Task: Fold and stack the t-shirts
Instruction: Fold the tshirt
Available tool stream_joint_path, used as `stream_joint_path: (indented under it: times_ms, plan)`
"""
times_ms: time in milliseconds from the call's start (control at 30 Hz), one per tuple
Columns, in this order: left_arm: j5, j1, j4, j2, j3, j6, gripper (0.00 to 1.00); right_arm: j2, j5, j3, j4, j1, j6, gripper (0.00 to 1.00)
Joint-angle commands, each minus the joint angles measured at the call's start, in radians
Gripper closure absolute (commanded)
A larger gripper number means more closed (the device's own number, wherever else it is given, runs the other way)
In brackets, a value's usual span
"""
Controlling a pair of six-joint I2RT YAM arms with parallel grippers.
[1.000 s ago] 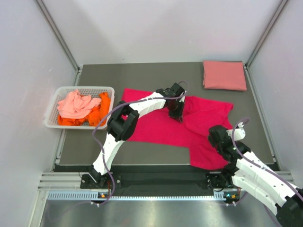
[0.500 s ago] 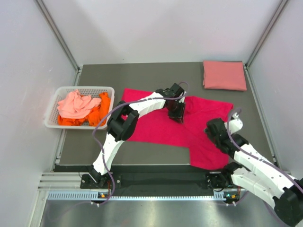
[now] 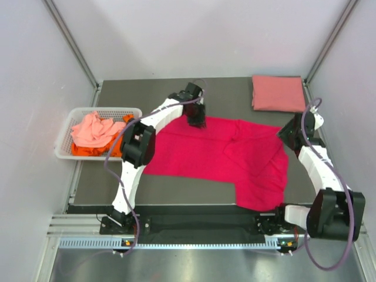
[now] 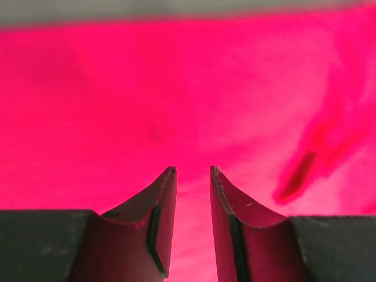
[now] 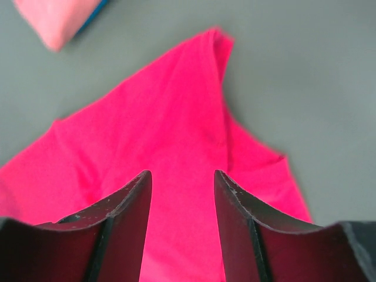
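A bright magenta-red t-shirt [image 3: 235, 158] lies spread out in the middle of the table, creased toward its right side. My left gripper [image 3: 197, 121] hangs over its far edge, open, with only magenta cloth [image 4: 176, 88] showing below the narrow gap between its fingers [image 4: 192, 170]. At the shirt's far right corner my right gripper [image 3: 292, 134] stands open above the cloth [image 5: 158, 117], empty between its fingers [image 5: 182, 173]. A folded salmon pink t-shirt [image 3: 279, 93] lies at the far right corner. Pale coral [image 3: 94, 130] and orange [image 3: 126, 138] t-shirts are crumpled in the basket.
The white slotted basket [image 3: 106, 109] sits at the table's left edge. Grey walls and metal posts close in the table [image 3: 147, 188] on three sides. A corner of the folded salmon shirt [image 5: 56, 17] shows in the right wrist view.
Both grippers have gone from shut to open. The left gripper moved from the shirt's middle to its far edge. The right arm moved a short way out to the shirt's right edge.
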Motion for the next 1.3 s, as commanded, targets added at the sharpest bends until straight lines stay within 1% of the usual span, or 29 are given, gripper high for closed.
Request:
stream_joint_path:
  times_ms: [0,33,100,233,400,500,667,867,967,1000,1067,1100,1133,1267]
  plan:
    - [-0.063,0.078,0.005,-0.031,0.012,-0.011,0.66,0.065,-0.091,0.063,0.092,-0.078,-0.118,0.53]
    - [-0.075,0.089,0.005,-0.026,0.012,-0.013,0.66,0.085,-0.114,0.072,0.117,-0.124,-0.124,0.53]
    - [-0.081,0.121,0.005,-0.012,0.01,-0.022,0.66,0.157,-0.172,0.084,0.146,-0.177,-0.127,0.54]
    - [-0.106,0.151,0.022,0.0,-0.01,-0.031,0.66,0.24,-0.293,0.058,0.265,-0.228,-0.133,0.54]
    - [-0.138,0.178,0.013,0.043,-0.013,-0.031,0.66,0.368,-0.347,0.1,0.321,-0.282,-0.152,0.55]
    - [-0.133,0.197,0.016,0.057,-0.027,-0.044,0.66,0.407,-0.388,0.107,0.383,-0.296,-0.156,0.55]
    - [-0.13,0.214,0.015,0.078,-0.036,-0.047,0.66,0.483,-0.425,0.135,0.423,-0.3,-0.162,0.56]
    - [-0.133,0.217,0.016,0.083,-0.05,-0.042,0.66,0.518,-0.419,0.147,0.439,-0.302,-0.168,0.61]
    - [-0.133,0.223,0.021,0.087,-0.05,-0.045,0.66,0.549,-0.395,0.166,0.431,-0.305,-0.185,0.7]
    - [-0.136,0.224,0.022,0.089,-0.05,-0.047,0.66,0.553,-0.39,0.17,0.434,-0.308,-0.188,0.79]
    - [-0.155,0.23,0.016,0.095,-0.047,-0.051,0.66,0.573,-0.375,0.18,0.451,-0.317,-0.193,0.88]
    - [-0.164,0.232,0.012,0.098,-0.044,-0.053,0.66,0.585,-0.364,0.199,0.451,-0.317,-0.198,0.95]
    - [-0.176,0.235,0.005,0.104,-0.036,-0.06,0.66,0.613,-0.352,0.218,0.442,-0.319,-0.208,0.99]
    - [-0.188,0.249,-0.002,0.12,-0.016,-0.071,0.66,0.693,-0.347,0.336,0.393,-0.319,-0.244,1.0]
